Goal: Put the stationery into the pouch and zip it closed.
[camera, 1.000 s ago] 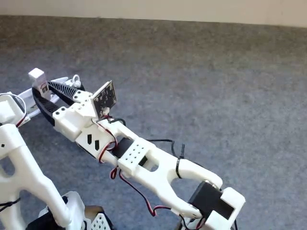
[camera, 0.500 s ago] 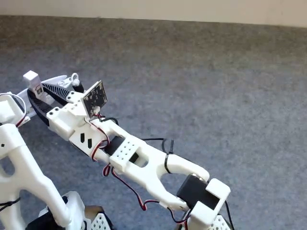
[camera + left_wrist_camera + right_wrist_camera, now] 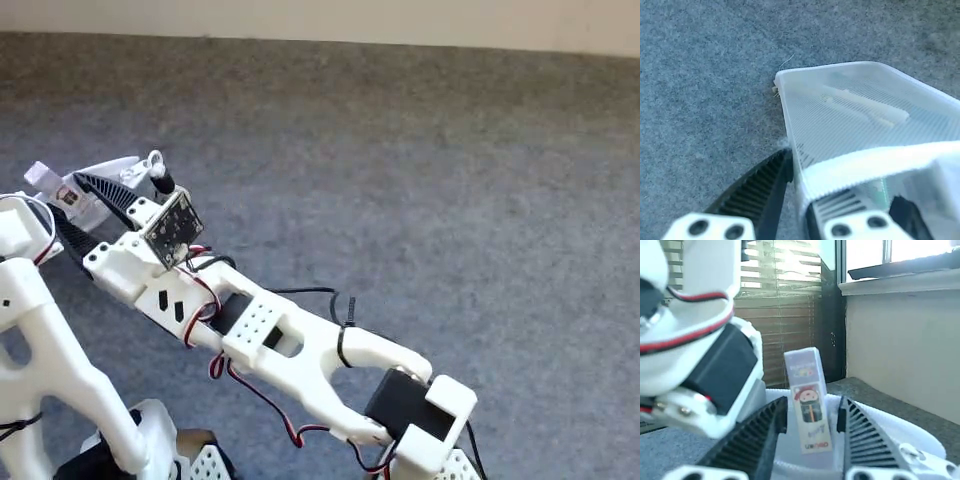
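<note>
A white mesh pouch (image 3: pixel 112 178) is held up above the grey carpet at the far left, with its zipper pull (image 3: pixel 156 166) at the right end. My left gripper (image 3: pixel 799 186) is shut on the pouch's (image 3: pixel 850 115) white edge strip. A pale stick-shaped item (image 3: pixel 865 107) shows through the mesh. My right gripper (image 3: pixel 812 407) is opening around a small white stationery box (image 3: pixel 810 400) with a cartoon print, upright just above the pouch's rim (image 3: pixel 890 432). From above, the box (image 3: pixel 50 180) sits at the pouch's left end.
The right arm (image 3: pixel 290 340) stretches diagonally from the bottom middle to the upper left. The left arm (image 3: pixel 30 320) stands along the left edge, close beside it. Open grey carpet (image 3: pixel 450 200) lies to the right; a pale wall (image 3: pixel 400 20) runs along the far side.
My right arm has shifted slightly left, carrying the box a little further left at the pouch's left end. The left arm and pouch stayed put.
</note>
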`<state>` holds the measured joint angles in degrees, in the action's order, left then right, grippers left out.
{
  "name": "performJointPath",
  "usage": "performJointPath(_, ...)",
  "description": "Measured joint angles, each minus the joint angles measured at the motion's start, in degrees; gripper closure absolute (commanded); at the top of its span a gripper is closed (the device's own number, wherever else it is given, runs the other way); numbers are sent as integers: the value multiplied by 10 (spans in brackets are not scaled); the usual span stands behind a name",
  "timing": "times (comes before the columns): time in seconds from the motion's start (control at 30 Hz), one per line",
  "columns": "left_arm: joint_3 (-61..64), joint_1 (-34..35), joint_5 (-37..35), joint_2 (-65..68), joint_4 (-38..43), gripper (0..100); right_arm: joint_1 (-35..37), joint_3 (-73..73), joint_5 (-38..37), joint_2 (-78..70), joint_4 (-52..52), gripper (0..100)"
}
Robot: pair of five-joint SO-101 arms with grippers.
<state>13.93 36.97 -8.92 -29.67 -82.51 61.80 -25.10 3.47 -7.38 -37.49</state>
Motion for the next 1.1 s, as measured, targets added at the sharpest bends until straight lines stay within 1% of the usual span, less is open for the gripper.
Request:
performJointPath(0.27,0,0,0,0,0,989,0,-28,0,62,3,842)
performJointPath(0.47,0,0,0,0,0,989,0,-32,0,84,83,842)
performJointPath(0.8,0,0,0,0,0,989,-11,-33,0,148,99,847)
performJointPath(0.97,0,0,0,0,0,989,-12,-33,0,156,189,850)
performJointPath(1.03,0,0,0,0,0,989,-12,-33,0,156,226,885)
performJointPath(1.1,0,0,0,0,0,989,-12,-33,0,156,243,949)
